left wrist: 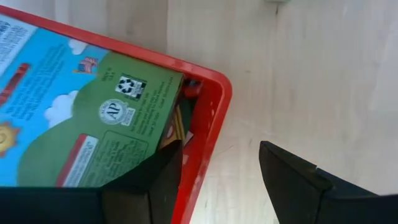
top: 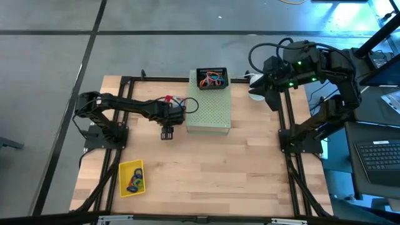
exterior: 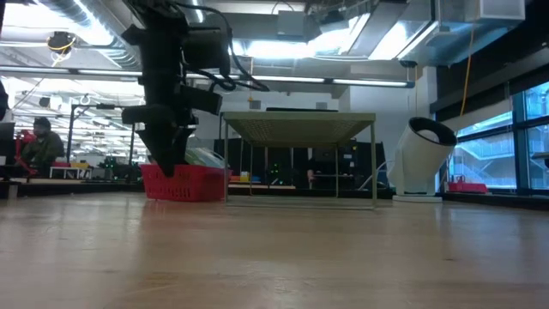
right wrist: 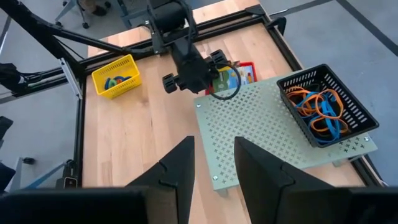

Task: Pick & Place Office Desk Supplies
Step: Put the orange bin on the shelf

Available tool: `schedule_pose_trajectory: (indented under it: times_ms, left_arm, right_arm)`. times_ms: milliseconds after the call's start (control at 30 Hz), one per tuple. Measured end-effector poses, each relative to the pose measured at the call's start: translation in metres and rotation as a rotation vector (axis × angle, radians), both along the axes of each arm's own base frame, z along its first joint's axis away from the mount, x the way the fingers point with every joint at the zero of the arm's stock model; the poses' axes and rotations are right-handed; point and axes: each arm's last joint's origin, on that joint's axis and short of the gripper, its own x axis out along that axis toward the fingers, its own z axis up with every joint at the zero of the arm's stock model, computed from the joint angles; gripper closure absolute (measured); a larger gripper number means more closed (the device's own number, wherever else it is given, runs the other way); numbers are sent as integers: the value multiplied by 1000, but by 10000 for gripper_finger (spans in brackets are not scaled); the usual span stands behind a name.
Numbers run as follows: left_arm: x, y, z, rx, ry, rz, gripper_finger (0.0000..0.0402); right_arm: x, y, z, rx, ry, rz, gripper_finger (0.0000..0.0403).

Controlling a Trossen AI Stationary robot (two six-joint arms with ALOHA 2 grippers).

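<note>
A red basket (left wrist: 211,81) stands on the table left of the pale green perforated box (top: 209,112). In it lies a blue-and-green card box (left wrist: 93,112). My left gripper (left wrist: 221,149) is open and points down at the basket's corner. One finger (left wrist: 155,186) is over the inside by the card box, the other (left wrist: 298,180) outside the red wall. In the low view my left gripper (exterior: 167,163) reaches the basket's top (exterior: 184,184). My right gripper (right wrist: 214,143) is open and empty, raised at the far right.
A black basket (top: 212,78) of orange and blue rubber bands sits on the perforated box's far end. A yellow basket (top: 131,178) with coloured bands stands near the front left. A white cylinder (exterior: 420,159) stands at the far right. Bare wood lies in the middle.
</note>
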Motion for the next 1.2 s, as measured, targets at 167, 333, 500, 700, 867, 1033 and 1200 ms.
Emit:
schedule_pose_trajectory:
  times_ms: [167, 333, 500, 700, 867, 1033, 1200]
  left_arm:
    - [0, 1, 0, -54, -6, -5, 207]
    - [1, -1, -3, -65, -21, -12, 222]
    - [2, -1, -9, -82, -13, -13, 228]
    - [8, -1, -31, -89, 71, 12, 226]
    - [14, 0, -35, -94, 91, 65, 235]
    - [14, 0, -35, -102, 91, 89, 279]
    - [13, 0, -35, -109, 96, 96, 349]
  right_arm:
    - [0, 2, 0, 0, 0, 9, 289]
    - [0, 2, 0, 0, -1, 10, 289]
    - [0, 2, 0, -3, -1, 12, 289]
    - [0, 2, 0, 4, -2, 18, 289]
    - [1, 4, 0, 7, -2, 30, 289]
    - [1, 6, 0, 7, -2, 39, 289]
    - [1, 7, 0, 8, -2, 45, 289]
